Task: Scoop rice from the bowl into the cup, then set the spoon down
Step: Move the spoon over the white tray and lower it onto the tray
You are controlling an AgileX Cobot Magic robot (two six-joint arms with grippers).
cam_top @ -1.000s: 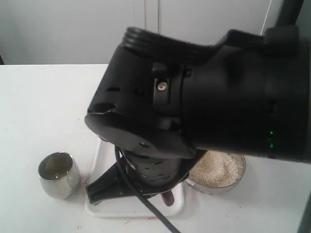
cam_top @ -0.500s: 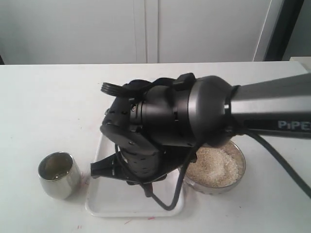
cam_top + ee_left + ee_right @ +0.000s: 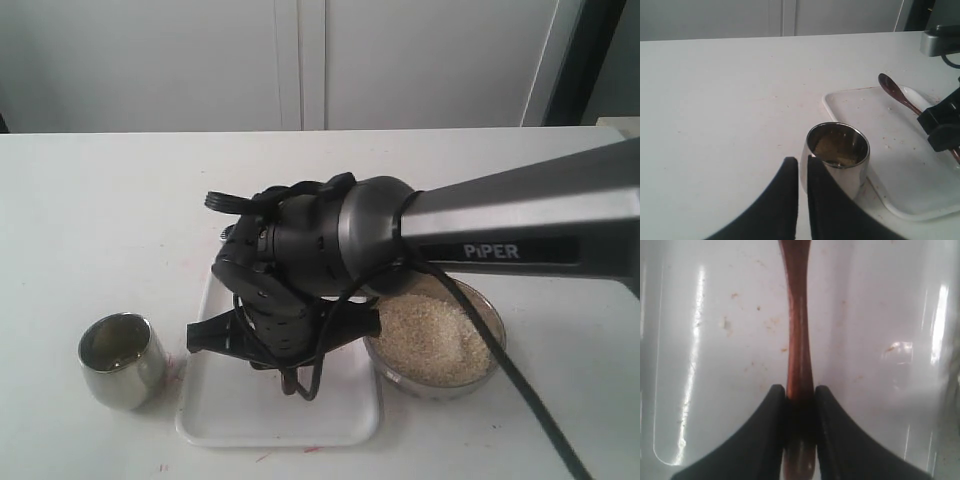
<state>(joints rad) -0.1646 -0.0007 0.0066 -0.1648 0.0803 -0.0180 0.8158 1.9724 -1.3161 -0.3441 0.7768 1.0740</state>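
Note:
The steel cup [image 3: 121, 359] stands left of the white tray [image 3: 345, 415], with rice [image 3: 832, 148] showing inside it. The wide metal bowl [image 3: 497, 340] right of the tray holds a heap of rice [image 3: 433, 339]. My right gripper [image 3: 800, 392] is low over the tray, shut on the handle of the dark wooden spoon [image 3: 798, 330]. In the left wrist view the spoon [image 3: 891, 89] stretches across the tray [image 3: 875, 150] with its bowl away from the right gripper [image 3: 941, 126]. My left gripper [image 3: 803, 167] is slightly open and empty, right beside the cup [image 3: 837, 160].
The right arm [image 3: 520, 240] reaches across from the right, above the bowl and tray. A few stray grains and reddish specks lie on the white table [image 3: 100, 220]. White cabinet doors [image 3: 300, 60] stand behind the table.
The right arm has drawn back from the camera and gone down toward the tray, uncovering the bowl and the table behind. The cup and bowl have stayed put.

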